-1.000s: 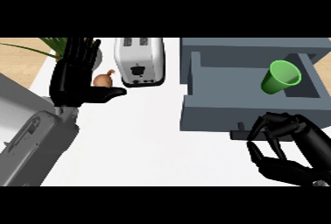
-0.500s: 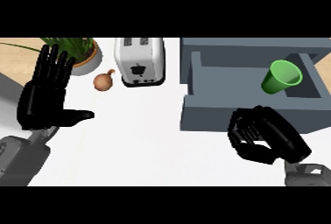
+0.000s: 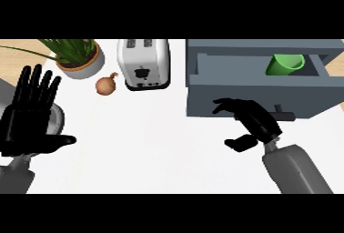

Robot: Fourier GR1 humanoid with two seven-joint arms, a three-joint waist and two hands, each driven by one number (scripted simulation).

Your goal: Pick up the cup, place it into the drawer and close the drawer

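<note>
I see the green plastic cup [image 3: 287, 64] standing upright inside the open grey drawer [image 3: 250, 90], in its right part, with its mouth facing up. Nothing is touching it. The drawer stands pulled out from the grey cabinet, and its flat front panel faces me.

Just in front of that panel is my right hand [image 3: 254, 122], black, at the end of the grey forearm [image 3: 295, 169] that comes in from the lower right. Its fingers [image 3: 224, 106] are bent into a curl over the lower part of the drawer front, and the thumb sticks out to the lower left. I see nothing held in it. The small dark drawer handle [image 3: 286, 114] shows just beside the knuckles, on their right side; I cannot tell whether the hand touches it or the panel.

My left hand [image 3: 30, 119] rests at the far left of the view, flat open with fingers pointing up.

On the white counter [image 3: 154, 145] stand a silver two-slot toaster [image 3: 143, 63], a brown onion [image 3: 105, 85] just left of it, and a potted green plant [image 3: 79, 57] behind the onion.
</note>
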